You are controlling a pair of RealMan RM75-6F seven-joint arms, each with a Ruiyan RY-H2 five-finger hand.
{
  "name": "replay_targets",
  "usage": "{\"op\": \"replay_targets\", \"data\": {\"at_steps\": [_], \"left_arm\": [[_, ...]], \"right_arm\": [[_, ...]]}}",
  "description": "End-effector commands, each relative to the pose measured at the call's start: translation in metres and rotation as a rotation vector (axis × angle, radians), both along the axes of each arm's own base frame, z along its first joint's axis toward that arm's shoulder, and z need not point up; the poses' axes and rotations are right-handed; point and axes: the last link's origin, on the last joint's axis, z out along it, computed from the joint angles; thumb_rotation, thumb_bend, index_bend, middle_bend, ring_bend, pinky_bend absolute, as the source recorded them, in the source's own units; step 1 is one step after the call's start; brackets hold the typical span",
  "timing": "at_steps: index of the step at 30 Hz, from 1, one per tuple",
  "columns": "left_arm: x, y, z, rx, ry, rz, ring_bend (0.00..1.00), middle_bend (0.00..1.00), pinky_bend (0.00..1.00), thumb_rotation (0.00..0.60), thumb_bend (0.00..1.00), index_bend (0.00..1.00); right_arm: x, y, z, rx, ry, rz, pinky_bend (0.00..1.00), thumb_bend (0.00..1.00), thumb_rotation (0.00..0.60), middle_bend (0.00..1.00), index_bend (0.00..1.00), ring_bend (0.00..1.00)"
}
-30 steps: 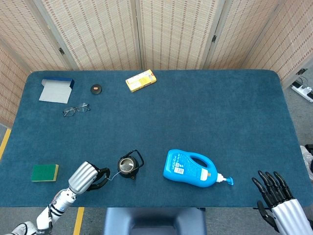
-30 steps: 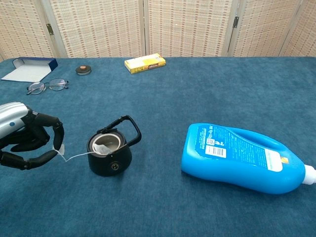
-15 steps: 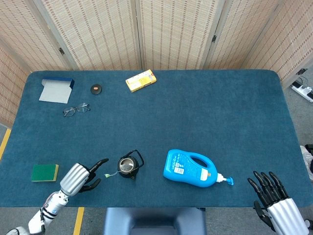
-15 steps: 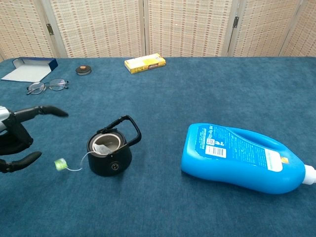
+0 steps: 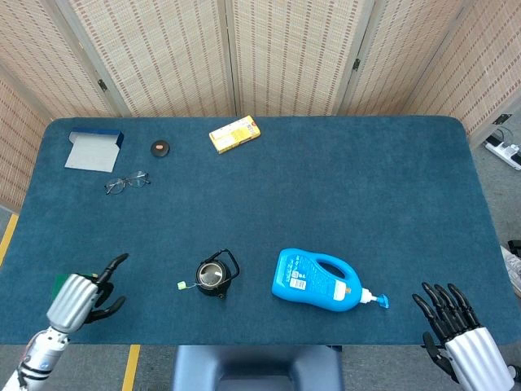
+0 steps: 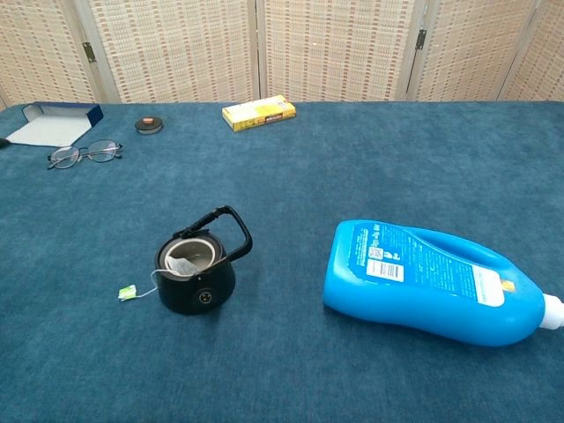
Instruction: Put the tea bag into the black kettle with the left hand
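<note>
The black kettle (image 5: pixel 214 277) (image 6: pixel 196 273) stands upright near the table's front, lid off, handle raised. The tea bag (image 6: pixel 185 267) lies inside its mouth. Its string runs over the rim to a small green tag (image 6: pixel 127 293) (image 5: pixel 183 285) lying on the cloth to the kettle's left. My left hand (image 5: pixel 81 296) is at the front left corner, well apart from the kettle, fingers spread and empty. My right hand (image 5: pixel 457 332) hovers at the front right edge, fingers apart, holding nothing. The chest view shows neither hand.
A blue detergent bottle (image 5: pixel 319 282) (image 6: pixel 423 282) lies on its side right of the kettle. A green sponge (image 5: pixel 59 284) sits partly behind my left hand. Glasses (image 5: pixel 126 182), a blue-and-white box (image 5: pixel 93 151), a small round lid (image 5: pixel 159 148) and a yellow box (image 5: pixel 234 133) lie at the back.
My left hand let go of the tea bag's string and tag, opened, and drew back left toward the table corner. The tag dropped onto the cloth beside the kettle. The right hand barely moved.
</note>
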Motion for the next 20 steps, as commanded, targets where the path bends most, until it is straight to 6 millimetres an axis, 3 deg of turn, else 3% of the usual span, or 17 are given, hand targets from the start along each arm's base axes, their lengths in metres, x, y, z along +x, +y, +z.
{"op": "replay_targets", "data": {"at_steps": [1,2,4,6,11,20], "left_arm": [[-0.019,-0.017,0.037,0.135,0.015,0.155,0.32,0.39,0.43,0.6,0.37,0.11],[-0.023,-0.021,0.042,0.16,0.044,0.192,0.22,0.29,0.3,0.6,0.37,0.11],[-0.03,-0.027,0.055,0.231,0.155,0.278,0.08,0.14,0.15,0.6,0.37,0.11],[-0.029,-0.029,0.063,0.302,0.185,0.324,0.02,0.08,0.09,0.6,0.36,0.11],[-0.029,-0.035,0.071,0.266,0.171,0.356,0.0,0.06,0.07,0.6,0.36,0.11],[-0.027,-0.031,0.063,0.132,0.179,0.341,0.01,0.06,0.07,0.6,0.36,0.11]], "right_arm": [[-0.005,-0.015,0.004,0.05,-0.033,-0.056,0.0,0.58,0.6,0.0,0.0,0.0],[-0.007,-0.021,0.005,0.061,-0.045,-0.075,0.0,0.58,0.6,0.0,0.0,0.0],[-0.012,-0.033,0.009,0.061,-0.054,-0.123,0.0,0.58,0.6,0.0,0.0,0.0],[-0.016,-0.043,0.012,0.039,-0.054,-0.169,0.0,0.58,0.6,0.0,0.0,0.0],[-0.021,-0.053,0.018,0.002,-0.055,-0.231,0.0,0.58,0.6,0.0,0.0,0.0],[-0.021,-0.051,0.019,0.011,-0.054,-0.219,0.0,0.58,0.6,0.0,0.0,0.0]]}}
